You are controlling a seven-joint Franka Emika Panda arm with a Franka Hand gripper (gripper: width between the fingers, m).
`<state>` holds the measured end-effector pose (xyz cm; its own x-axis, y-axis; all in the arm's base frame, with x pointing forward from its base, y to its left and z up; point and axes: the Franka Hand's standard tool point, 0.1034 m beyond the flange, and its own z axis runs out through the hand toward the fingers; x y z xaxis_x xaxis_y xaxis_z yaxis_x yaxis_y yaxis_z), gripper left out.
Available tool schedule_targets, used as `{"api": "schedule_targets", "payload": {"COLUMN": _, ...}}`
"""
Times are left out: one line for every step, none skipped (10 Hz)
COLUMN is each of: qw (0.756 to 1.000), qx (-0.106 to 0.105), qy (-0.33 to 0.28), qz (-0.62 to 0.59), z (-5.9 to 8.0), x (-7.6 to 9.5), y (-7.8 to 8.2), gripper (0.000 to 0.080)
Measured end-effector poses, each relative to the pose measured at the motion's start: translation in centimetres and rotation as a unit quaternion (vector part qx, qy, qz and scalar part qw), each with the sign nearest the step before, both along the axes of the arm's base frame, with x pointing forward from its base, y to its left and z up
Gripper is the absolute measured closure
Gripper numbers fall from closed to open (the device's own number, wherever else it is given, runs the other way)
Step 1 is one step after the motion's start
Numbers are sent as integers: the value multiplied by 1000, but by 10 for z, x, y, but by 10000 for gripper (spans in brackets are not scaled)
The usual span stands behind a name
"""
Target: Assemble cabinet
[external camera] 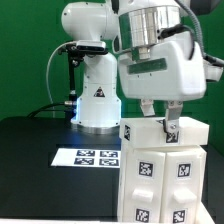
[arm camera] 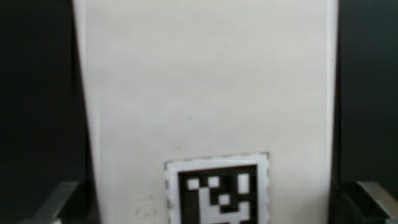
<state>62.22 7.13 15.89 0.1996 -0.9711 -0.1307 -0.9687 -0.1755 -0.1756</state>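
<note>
The cabinet (external camera: pixel 165 170) stands on the surface (external camera: pixel 30 170) at the exterior view's lower right, nearest the camera. You'll find the marker board (external camera: pixel 88 157) lying flat on the surface just beside it, to the exterior view's left. The arm's base (external camera: pixel 97 100) stands behind the marker board. The pincer (external camera: pixel 160 122) sits directly above the cabinet's top edge; in the wrist view its fingers (arm camera: pixel 54 203) straddle the cabinet, one on each side.

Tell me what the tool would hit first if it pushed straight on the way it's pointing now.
Most likely the cabinet: the tool points down at its top, and in the wrist view the white tagged body fills the space between the fingers. Whether they already touch is unclear.
</note>
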Motion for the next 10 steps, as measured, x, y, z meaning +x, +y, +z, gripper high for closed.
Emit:
{"api": "schedule_targets", "payload": {"qw": 1000, "qx": 2, "qy": -3, "qz": -1, "z": 0, "x": 0, "y": 0, "gripper": 245}}
{"api": "schedule_targets", "payload": {"qw": 1000, "qx": 1, "qy": -3, "qz": 2, "z": 0, "x": 0, "y": 0, "gripper": 244}}
{"api": "schedule_targets", "payload": {"qw": 1000, "qx": 0, "qy": -4, "qz": 10, "z": 0, "x": 0, "y": 0, "gripper": 244}}
{"api": "schedule_targets", "payload": {"qw": 999, "qx": -3, "qy": -4, "qz": 38, "z": 1, "x": -1, "y": 2, "gripper": 88}}
{"api": "schedule_targets", "payload": {"qw": 997, "qx": -1, "qy": 2, "qz": 77, "z": 9, "x": -4, "y": 6, "gripper": 28}}
{"api": "schedule_targets", "payload": {"qw": 992, "qx": -3, "qy": 3, "qz": 129, "z": 18, "x": -7, "y": 9, "gripper": 28}}
{"api": "schedule_targets", "payload": {"qw": 975, "qx": -16, "qy": -1, "qz": 224, "z": 24, "x": -9, "y": 11, "gripper": 4}}
{"api": "schedule_targets", "payload": {"qw": 959, "qx": -21, "qy": -2, "qz": 281, "z": 25, "x": -9, "y": 14, "gripper": 1}}
{"api": "schedule_targets", "payload": {"qw": 950, "qx": -24, "qy": -9, "qz": 310, "z": 24, "x": -9, "y": 13, "gripper": 1}}
{"api": "schedule_targets", "payload": {"qw": 937, "qx": -29, "qy": -16, "qz": 348, "z": 24, "x": -9, "y": 13, "gripper": 2}}
